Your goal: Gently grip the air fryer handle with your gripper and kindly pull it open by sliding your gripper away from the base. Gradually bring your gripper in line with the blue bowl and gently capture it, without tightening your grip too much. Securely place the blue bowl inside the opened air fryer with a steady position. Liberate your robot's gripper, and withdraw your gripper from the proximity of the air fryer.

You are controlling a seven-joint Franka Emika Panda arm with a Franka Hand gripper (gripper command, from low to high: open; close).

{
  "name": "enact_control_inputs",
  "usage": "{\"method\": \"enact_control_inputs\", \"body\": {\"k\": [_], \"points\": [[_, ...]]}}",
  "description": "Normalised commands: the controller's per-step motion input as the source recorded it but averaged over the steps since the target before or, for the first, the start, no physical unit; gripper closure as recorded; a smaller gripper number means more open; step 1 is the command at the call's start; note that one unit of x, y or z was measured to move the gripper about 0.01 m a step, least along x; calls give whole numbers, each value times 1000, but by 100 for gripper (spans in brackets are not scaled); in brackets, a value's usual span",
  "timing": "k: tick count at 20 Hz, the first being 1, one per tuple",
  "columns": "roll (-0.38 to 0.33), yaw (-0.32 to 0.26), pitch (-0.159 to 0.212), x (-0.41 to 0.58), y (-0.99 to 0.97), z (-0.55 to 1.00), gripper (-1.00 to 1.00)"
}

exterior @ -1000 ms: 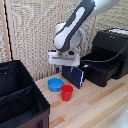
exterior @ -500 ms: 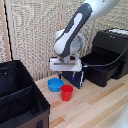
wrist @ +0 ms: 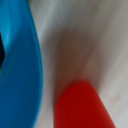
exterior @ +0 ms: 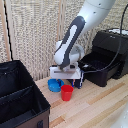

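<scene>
Table [exterior: 100, 107] — pale wood, lengthwise grain, satin finish. Air fryer [exterior: 107, 55] at 3 o'clock of the exterior view: black plastic, mostly matt, faint sheen on top. Blue bowl [exterior: 54, 85] and red cup [exterior: 66, 92]: smooth plastic-looking, soft gloss. Arm shell and gripper [exterior: 67, 77] — white, smooth, glossy plastic. Bin [exterior: 17, 100] at 8 o'clock: black, matt, cloth-like sides. Backdrop [exterior: 35, 35]: light, ribbed, matt. Wrist view blurred; wood grain barely legible.

one blue bowl [exterior: 54, 85], one red cup [exterior: 66, 92], one air fryer [exterior: 106, 59], one black compartmented bin [exterior: 19, 102], one robot arm [exterior: 75, 37]
</scene>
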Motion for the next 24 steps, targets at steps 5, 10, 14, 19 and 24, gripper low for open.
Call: {"method": "enact_control_inputs", "body": {"k": [5,10,14,19,24], "points": [[49,101,-56,39,-7,-159,100],[2,29,-1,1,-21,-2,100],[0,11,0,-11,0,0,100],[0,34,-12,-54,0,11,100],[1,17,-73,-42,0,50,100]]}}
